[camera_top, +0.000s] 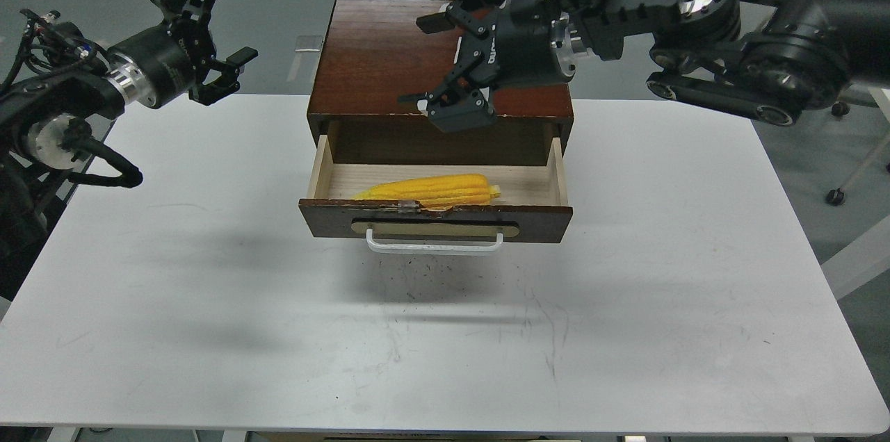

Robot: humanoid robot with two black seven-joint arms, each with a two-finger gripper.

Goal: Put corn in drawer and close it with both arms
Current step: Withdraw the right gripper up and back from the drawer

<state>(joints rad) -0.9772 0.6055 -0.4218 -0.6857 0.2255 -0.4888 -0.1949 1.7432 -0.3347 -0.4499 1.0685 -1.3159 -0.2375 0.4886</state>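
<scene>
Right gripper (434, 60): fingers spread wide, empty, raised over the cabinet (389, 56) top, just behind the open drawer (437, 219). Left gripper (215, 32): likewise wide apart, empty, held off to the left, well apart from the cabinet. Corn (431, 190): lying on its side inside the drawer, against the front panel, pointed end to the left. Drawer: pulled out, chipped top edge, white handle (434, 244) facing the near table (208, 275) edge. Step judged: placing done, closing not yet begun. Next move judged: both grippers brought round to the drawer front, pressed evenly either side of the handle, pushed straight back to avoid skewing.
</scene>
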